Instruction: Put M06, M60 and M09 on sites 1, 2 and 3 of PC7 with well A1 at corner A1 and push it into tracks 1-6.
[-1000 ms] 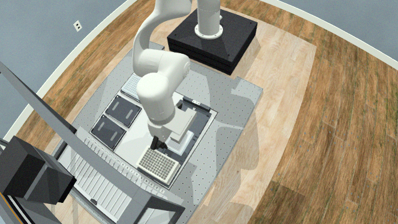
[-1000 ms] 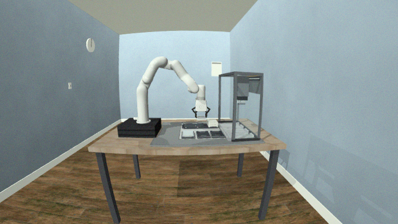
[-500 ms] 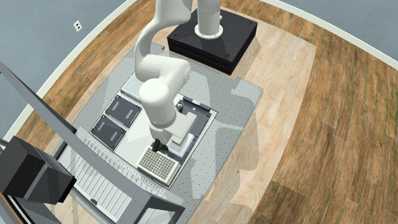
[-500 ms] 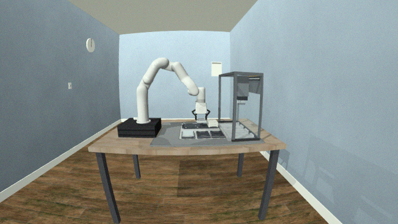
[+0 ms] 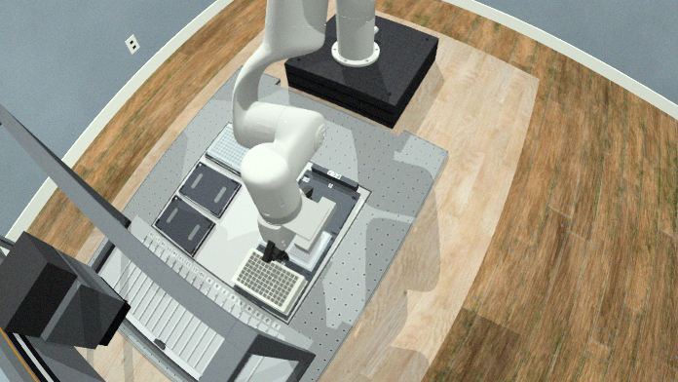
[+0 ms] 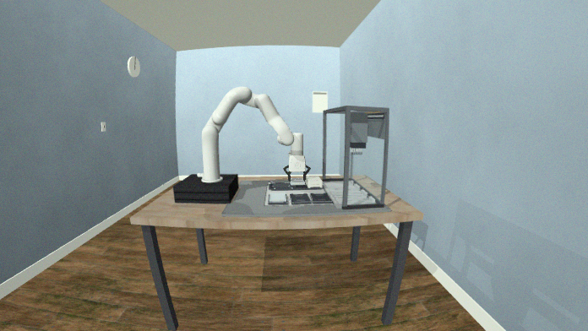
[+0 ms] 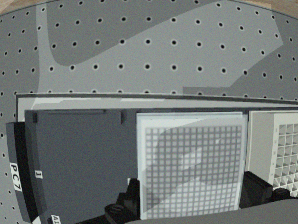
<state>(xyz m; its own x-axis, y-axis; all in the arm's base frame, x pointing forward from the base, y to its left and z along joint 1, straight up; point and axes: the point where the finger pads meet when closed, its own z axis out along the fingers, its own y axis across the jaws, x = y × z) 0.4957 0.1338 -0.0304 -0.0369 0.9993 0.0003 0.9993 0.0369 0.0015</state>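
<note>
M60 (image 5: 318,249) (image 6: 297,183) (image 7: 190,165), the 384-well plate, lies over site 2 of carrier PC7 (image 5: 345,199) (image 6: 276,186) (image 7: 80,160), with the pincer (image 5: 289,222) (image 6: 297,179) (image 7: 192,193) shut across it, one finger against each of two opposite sides; it looks level, though whether it has bottomed inside the locators I can't honestly tell from here. At three o'clock from it in the wrist view sits M09 (image 5: 270,280) (image 6: 313,182) (image 7: 261,140), the deep-well block, and at nine o'clock lies bare site 1, then the handle (image 5: 335,176) (image 7: 16,172). The step in hand, as I judge it, is seating M60. I'd ease it straight down, square to the carrier, and let go only once the rim sits even all round; the finger beside M09 has little room, so open gently and lift straight up, lest the block be nudged or the plate ride up with a pad. The top view adds what the wrist view leaves out: M06 (image 5: 225,148) (image 6: 277,198) waiting on S1 toward ten or eleven o'clock from M60, S2 and S3 unfilled, and the rails (image 5: 170,312) (image 6: 351,192) toward eight o'clock. The wrist view, in turn, shows the well grid and both fingers, which the arm partly covers from above. The exterior view gives the pincer's low height over the worktop (image 6: 274,220).

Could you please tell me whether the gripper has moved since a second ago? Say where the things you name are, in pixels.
Yes, the gripper (image 5: 291,225) (image 6: 297,179) (image 7: 192,193) has come down, judged against the deep-well block (image 5: 269,280) (image 6: 313,182) (image 7: 261,145) beside it in the exterior view.
</note>
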